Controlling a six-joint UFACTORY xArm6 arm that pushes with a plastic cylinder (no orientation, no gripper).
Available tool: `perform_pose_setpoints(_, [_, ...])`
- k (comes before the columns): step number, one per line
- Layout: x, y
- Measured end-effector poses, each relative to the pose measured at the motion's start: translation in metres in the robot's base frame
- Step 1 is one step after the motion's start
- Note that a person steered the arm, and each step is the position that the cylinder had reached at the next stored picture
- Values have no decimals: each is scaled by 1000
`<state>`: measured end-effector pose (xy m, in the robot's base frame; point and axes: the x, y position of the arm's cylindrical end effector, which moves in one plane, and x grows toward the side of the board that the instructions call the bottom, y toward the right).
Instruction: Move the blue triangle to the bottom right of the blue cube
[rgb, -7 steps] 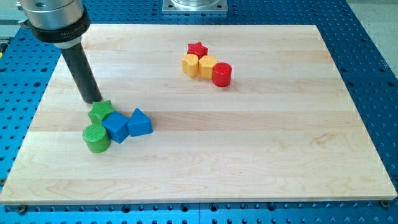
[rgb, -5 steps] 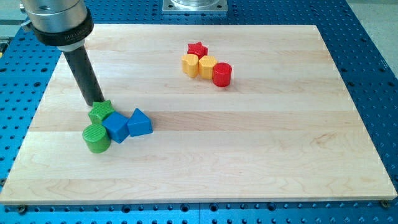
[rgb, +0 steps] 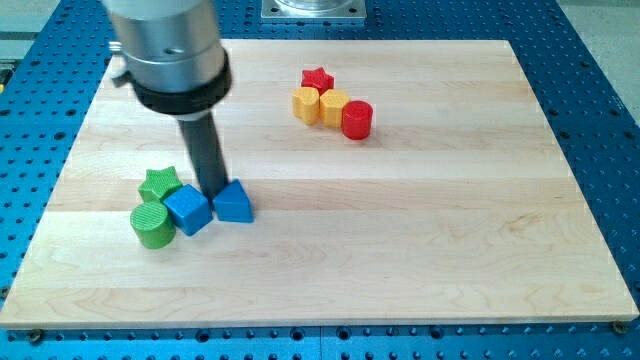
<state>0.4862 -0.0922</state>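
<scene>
My tip down on the table, wedged at the top of the gap between blue cube and blue triangle, touching or nearly touching both; very end partly hidden behind their upper edges. No fingers on this arm, only a straight dark rod, so nothing to open or close. Rod's metal collar cut off by the top of the view.

Blue triangle just right of the blue cube, level with it, in the table's left half toward the near edge. Green star up-left of the cube, green cylinder down-left, both seemingly touching it. Cylinder top ribbed.

Far cluster near the top edge, well apart: red star, two yellow blocks of unclear shape, red cylinder, packed together.

Eight blocks: two blue, two green, two red, two yellow. All matte, smooth-sided. Table of pale wood planks, on a blue perforated base.
</scene>
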Motion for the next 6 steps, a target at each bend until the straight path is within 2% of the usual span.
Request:
perform_pose_setpoints(1, [19, 54])
perform_pose_setpoints(2, [64, 49])
perform_pose_setpoints(3, [65, 61])
perform_pose_setpoints(4, [78, 132])
perform_pose_setpoints(5, [103, 122])
perform_pose_setpoints(6, [114, 41])
